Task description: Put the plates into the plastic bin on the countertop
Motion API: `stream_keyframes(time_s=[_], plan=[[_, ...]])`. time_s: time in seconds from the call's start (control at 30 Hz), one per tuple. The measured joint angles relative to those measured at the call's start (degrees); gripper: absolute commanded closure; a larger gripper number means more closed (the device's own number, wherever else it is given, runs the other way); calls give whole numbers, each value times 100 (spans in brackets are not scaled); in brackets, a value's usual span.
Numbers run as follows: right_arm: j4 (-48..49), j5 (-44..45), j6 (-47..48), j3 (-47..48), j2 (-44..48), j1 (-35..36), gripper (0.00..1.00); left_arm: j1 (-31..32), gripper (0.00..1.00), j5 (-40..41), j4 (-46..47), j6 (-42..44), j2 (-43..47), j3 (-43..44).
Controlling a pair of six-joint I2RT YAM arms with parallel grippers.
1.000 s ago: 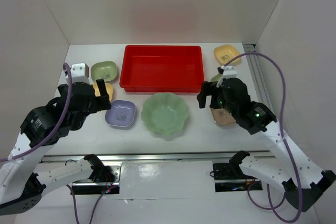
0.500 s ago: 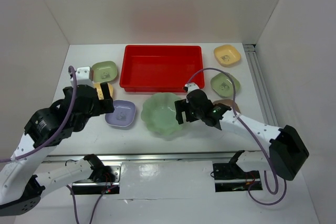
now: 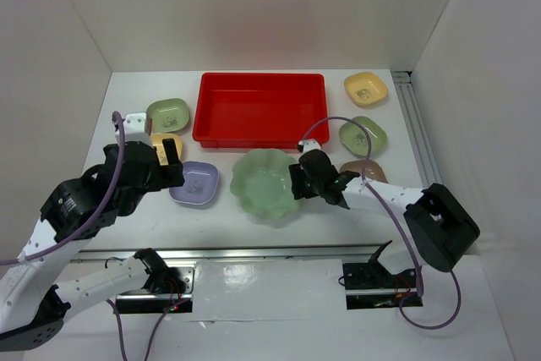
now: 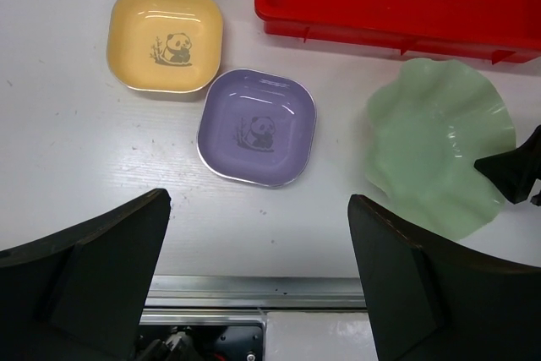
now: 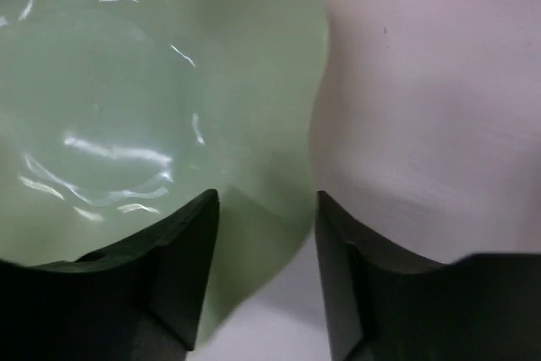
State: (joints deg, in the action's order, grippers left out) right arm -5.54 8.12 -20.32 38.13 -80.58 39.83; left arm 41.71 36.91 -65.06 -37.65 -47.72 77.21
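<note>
Seemingly, glossy scalloped plate [image 5: 110, 124], end effector [image 5: 264, 205] astride

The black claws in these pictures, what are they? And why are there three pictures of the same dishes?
They are the jaws of two robot arms bolted at the table's edge. The wide picture comes from a camera above and behind them. The other two come from small cameras on each wrist, so each arm's own jaws show at the bottom. On the white countertop sit an empty red bin, a big wavy green dish and small square ones, such as a lavender dish, a yellow dish, a small green dish and a tan dish. The left arm has its jaws wide open, holding nothing. The right arm has open jaws either side of the big dish's rim, not yet pinching.
</note>
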Motion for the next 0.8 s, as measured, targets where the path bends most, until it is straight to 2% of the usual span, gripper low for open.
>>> stream_keyframes(time_s=[0.1,0.13,0.17,0.27,0.5,0.8], plan=[[234,-17,7,-186,-35,-74,72,0,0,-2,-2,13,33,-13],[358,-44,-33,-214,-31,-90,74,0,0,-2,-2,13,44,-15],[562,-160,-111,-219,17,-98,86,0,0,0,4,15,61,-24],[789,-321,-225,-219,140,-98,100,0,0,7,26,26,90,-33],[570,-516,-525,-199,409,-24,100,0,0,9,79,39,96,-35],[-1659,-267,-555,638,1867,356,100,0,0,7,87,39,98,-35]])
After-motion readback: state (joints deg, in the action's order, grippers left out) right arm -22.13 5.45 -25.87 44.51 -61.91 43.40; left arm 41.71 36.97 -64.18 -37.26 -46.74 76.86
